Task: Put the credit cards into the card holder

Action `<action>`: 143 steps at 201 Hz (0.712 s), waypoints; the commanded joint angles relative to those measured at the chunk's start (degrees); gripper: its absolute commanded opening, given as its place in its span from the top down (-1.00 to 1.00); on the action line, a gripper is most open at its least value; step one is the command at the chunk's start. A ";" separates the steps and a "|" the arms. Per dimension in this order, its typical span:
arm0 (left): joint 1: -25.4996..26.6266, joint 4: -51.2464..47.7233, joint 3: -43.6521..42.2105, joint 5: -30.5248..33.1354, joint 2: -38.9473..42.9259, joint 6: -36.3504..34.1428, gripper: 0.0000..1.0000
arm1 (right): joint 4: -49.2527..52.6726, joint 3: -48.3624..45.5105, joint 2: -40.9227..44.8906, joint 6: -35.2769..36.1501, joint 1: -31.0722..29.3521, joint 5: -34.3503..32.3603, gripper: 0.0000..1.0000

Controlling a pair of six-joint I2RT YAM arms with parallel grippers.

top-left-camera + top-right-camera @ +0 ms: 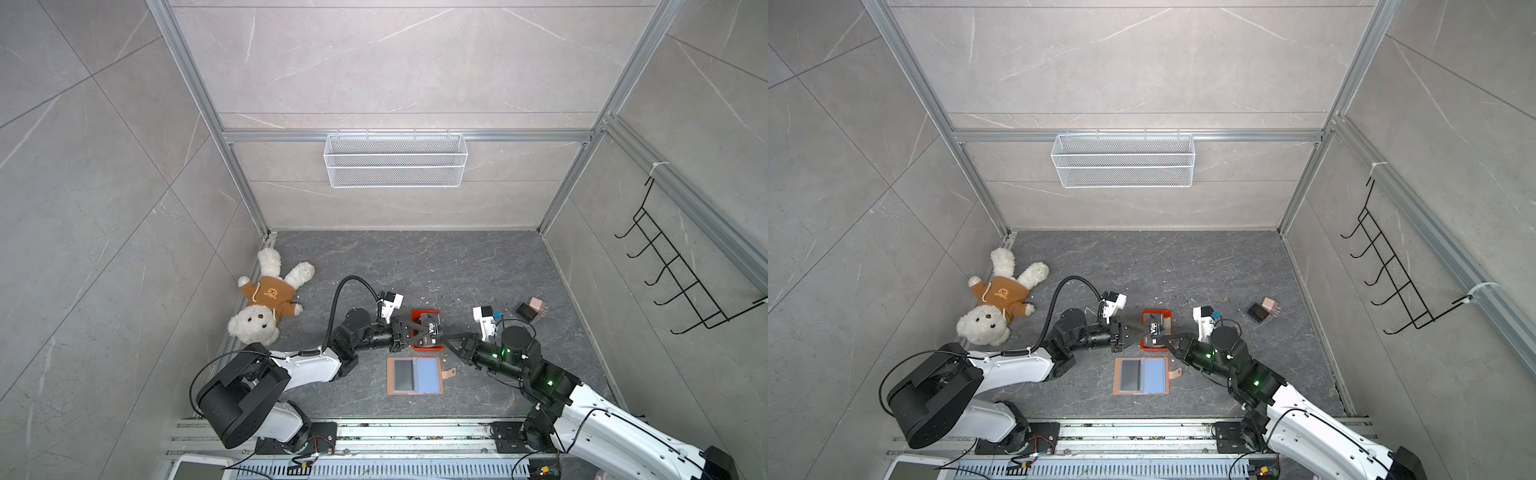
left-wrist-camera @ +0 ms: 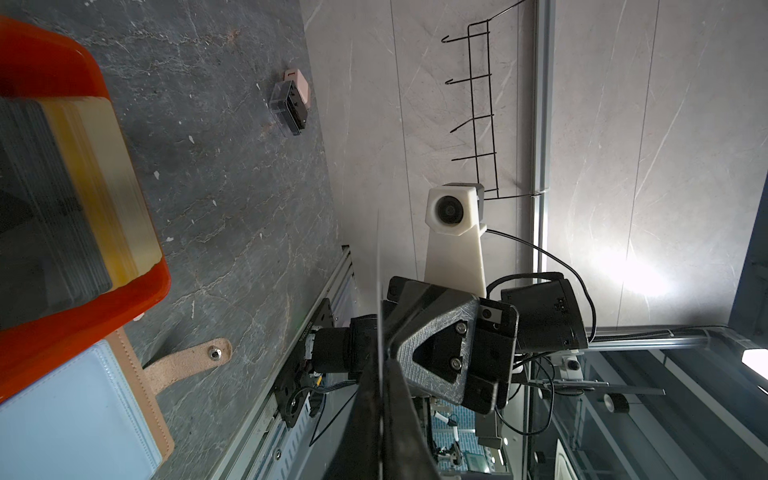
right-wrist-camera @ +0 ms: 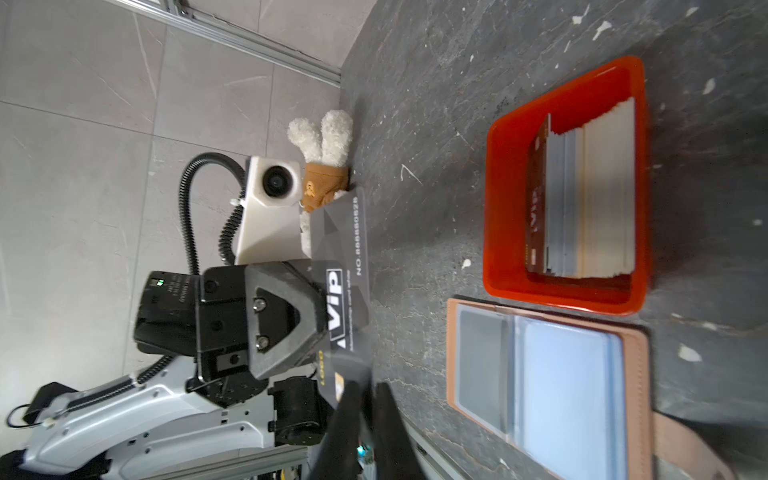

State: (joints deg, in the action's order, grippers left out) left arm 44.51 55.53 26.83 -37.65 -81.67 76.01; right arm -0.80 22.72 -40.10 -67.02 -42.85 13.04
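A black "VIP" credit card [image 1: 432, 330] [image 3: 340, 266] hangs in the air over the near edge of the orange-red tray [image 1: 415, 312]. My left gripper [image 1: 424, 333] [image 2: 381, 365] is shut on it; in the left wrist view the card [image 2: 379, 270] shows edge-on as a thin line between the fingers. My right gripper [image 1: 444, 338] [image 3: 368, 390] is at the card's opposite corner with its jaws slightly apart. More credit cards [image 3: 590, 199] [image 2: 83, 187] stand stacked in the tray. The card holder [image 1: 390, 376] [image 3: 453, 357] lies open and flat just in front, its sleeves facing up.
The holder's snap tab [image 1: 449, 372] sticks out to its right. A black-and-pink block pair [image 1: 532, 309] lies at the right, a teddy bear [image 1: 266, 299] at the left wall. A wire basket [image 1: 395, 160] hangs on the back wall and a hook rack [image 1: 681, 270] on the right wall.
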 commanded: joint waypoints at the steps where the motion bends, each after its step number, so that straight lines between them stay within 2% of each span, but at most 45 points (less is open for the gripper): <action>1: 0.19 -2.24 1.45 0.19 2.39 -3.39 0.96 | 5.48 1.56 -0.59 1.19 -0.73 -1.97 0.40; 14: 0.14 -5.01 1.21 0.34 3.38 -4.60 0.96 | 9.32 2.95 -0.86 2.43 -1.50 -3.87 0.24; 52: -0.07 -11.74 0.17 -0.03 5.48 -7.35 0.97 | 16.60 5.08 -1.72 4.16 -4.86 -9.69 0.03; 72: -0.13 -14.94 -0.34 -0.06 7.05 -8.60 0.98 | 17.75 5.19 -2.24 4.57 -7.53 -12.73 -0.24; 105: -0.13 -22.23 -1.23 0.37 10.69 -11.65 0.98 | 20.76 6.23 -4.90 5.58 -10.44 -15.37 -0.25; 143: -0.18 -33.59 -2.72 2.50 16.37 -16.66 1.00 | 23.30 5.92 -8.25 6.65 -13.25 -18.02 -0.02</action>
State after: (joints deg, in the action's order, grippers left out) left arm 44.53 30.48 24.86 -36.84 -69.38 65.06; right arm 18.61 27.33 -46.83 -61.47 -54.59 -1.19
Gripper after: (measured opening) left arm 0.045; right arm 0.553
